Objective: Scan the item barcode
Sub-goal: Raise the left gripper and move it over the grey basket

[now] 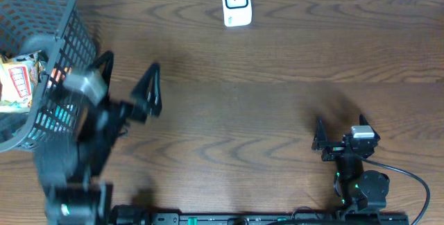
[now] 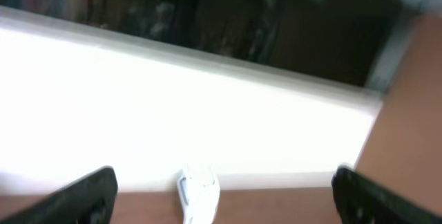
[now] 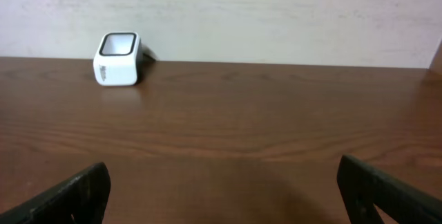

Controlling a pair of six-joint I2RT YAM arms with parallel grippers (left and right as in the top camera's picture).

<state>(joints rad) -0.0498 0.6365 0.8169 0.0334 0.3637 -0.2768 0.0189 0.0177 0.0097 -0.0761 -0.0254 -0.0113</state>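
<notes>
Overhead, a dark grey mesh basket [image 1: 66, 37] sits at the far left corner of the table [image 1: 263, 100], partly cut off by the frame. Inside it, against its right side, lies a packet [image 1: 15, 79]. It is white with red and orange print, and more coloured wrapping shows through the mesh beside it. Whether its barcode faces up cannot be told at this size.

The scanner [image 1: 236, 3] is a small rounded white block with a dark-rimmed window in its upper face. It stands at the middle of the table's far edge, well apart from the basket.

The left gripper [image 1: 129, 79] is blurred and hangs just beside the basket's right wall. Its two black fingers are spread wide with nothing between them. The right gripper [image 1: 321, 140] is near the right end of the table's near edge, over bare wood, with its jaws also wide apart and empty.

From the right wrist, the scanner [image 3: 117, 59] stands upright at the back of the table against a pale wall [image 3: 276, 10], off to the left. The dark fingers [image 3: 69, 196] sit low in the two bottom corners.

The left wrist view is smeared. A white shape at the bottom middle [image 2: 199, 195] is probably the scanner, flanked by that gripper's fingers [image 2: 83, 193].
</notes>
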